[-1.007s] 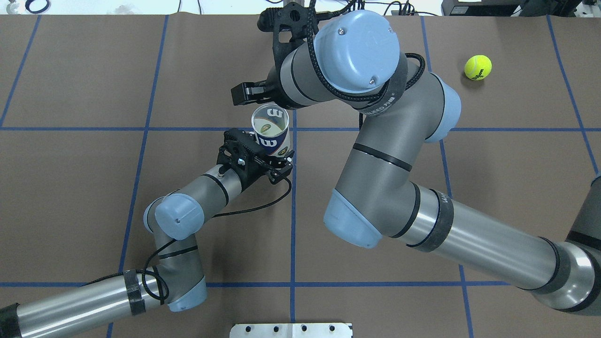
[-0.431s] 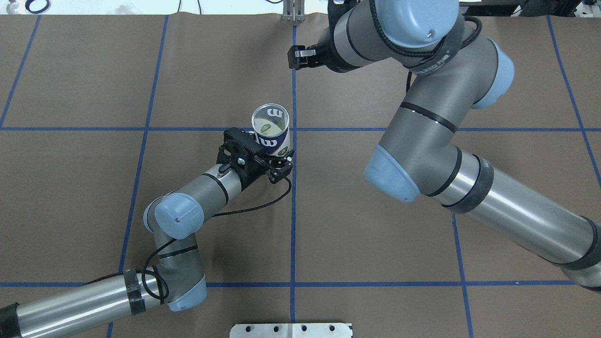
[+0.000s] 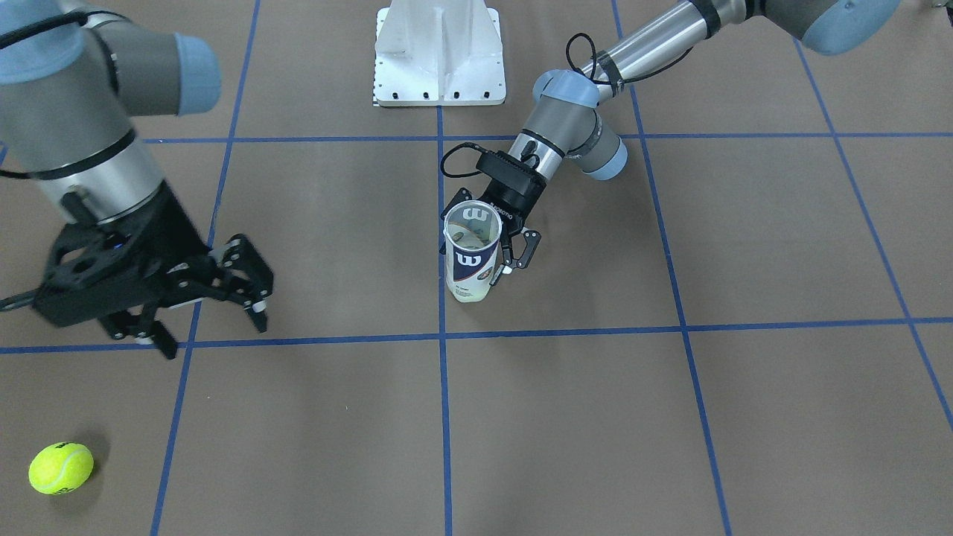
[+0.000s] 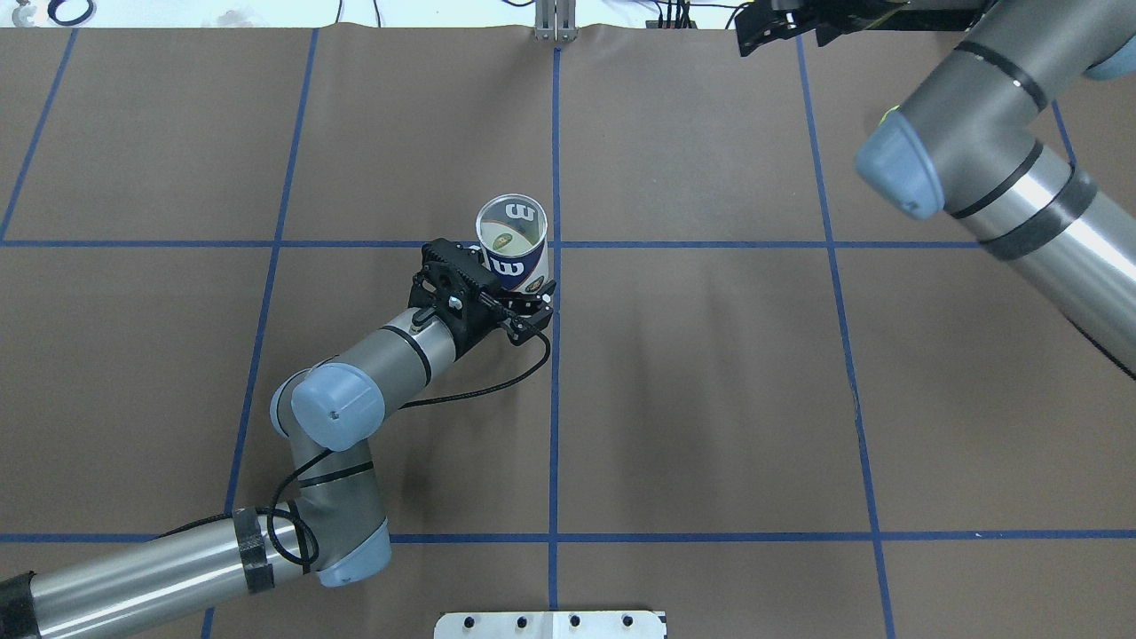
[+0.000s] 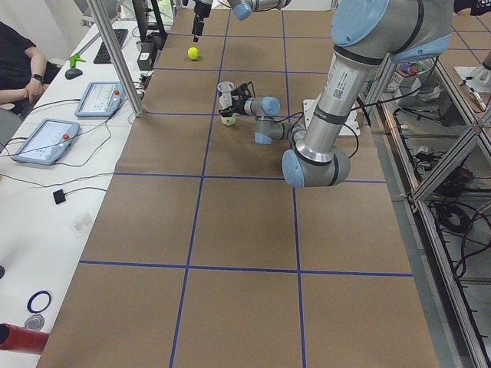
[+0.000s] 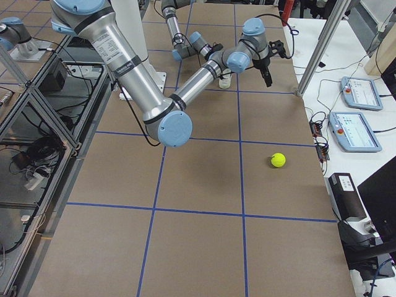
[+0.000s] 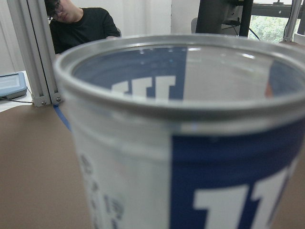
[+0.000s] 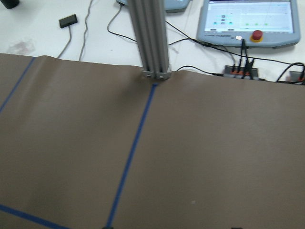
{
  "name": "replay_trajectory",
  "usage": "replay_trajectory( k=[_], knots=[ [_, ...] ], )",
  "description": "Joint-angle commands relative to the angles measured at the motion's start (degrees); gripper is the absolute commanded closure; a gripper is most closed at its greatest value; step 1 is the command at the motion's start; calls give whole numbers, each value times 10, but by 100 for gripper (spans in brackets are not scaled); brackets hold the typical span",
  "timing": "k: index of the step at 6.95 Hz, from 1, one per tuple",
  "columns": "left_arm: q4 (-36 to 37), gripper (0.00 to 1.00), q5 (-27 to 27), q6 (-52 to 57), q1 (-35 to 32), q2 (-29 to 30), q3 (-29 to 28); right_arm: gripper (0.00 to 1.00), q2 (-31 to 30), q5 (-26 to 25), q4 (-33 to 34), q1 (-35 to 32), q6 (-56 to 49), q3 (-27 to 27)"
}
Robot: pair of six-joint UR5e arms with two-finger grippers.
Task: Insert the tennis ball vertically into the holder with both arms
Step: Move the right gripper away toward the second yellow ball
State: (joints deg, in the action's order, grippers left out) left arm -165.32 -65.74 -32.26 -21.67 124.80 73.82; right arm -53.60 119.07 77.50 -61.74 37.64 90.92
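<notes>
Away from the upright holder (image 3: 472,253), straddled by the left end effector (image 3: 497,246), the right end effector (image 3: 212,305) hangs spread.

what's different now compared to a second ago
The right arm swung away from above the can toward the far right of the table, its hand open and empty, short of the tennis ball. Nothing was picked up or released. The left hand stayed open around the upright can, which did not move.

You've got two silver-grey tubular arms (image 4: 1021,204), light-blue joint caps, black bands, black linkage grippers (image 3: 216,294), black cable looped along the left arm (image 4: 373,355).
</notes>
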Motion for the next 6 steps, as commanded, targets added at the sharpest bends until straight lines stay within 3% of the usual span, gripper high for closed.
replay_trajectory(
  k=[1, 2, 3, 4, 6],
  knots=[
    [0, 1, 0, 0, -2, 0, 0, 1, -12, 56, -3, -70, -202, -154],
    [0, 1, 0, 0, -2, 0, 0, 1, -13, 52, -43, -71, -222, -206],
    [0, 1, 0, 0, -2, 0, 0, 1, -16, 44, -135, -66, -223, -277],
    [0, 1, 0, 1, -3, -1, 0, 1, -20, 17, -184, -55, -223, -317],
    [1, 1, 0, 1, -2, -1, 0, 1, -25, -32, -186, -34, -223, -329]
  ],
)
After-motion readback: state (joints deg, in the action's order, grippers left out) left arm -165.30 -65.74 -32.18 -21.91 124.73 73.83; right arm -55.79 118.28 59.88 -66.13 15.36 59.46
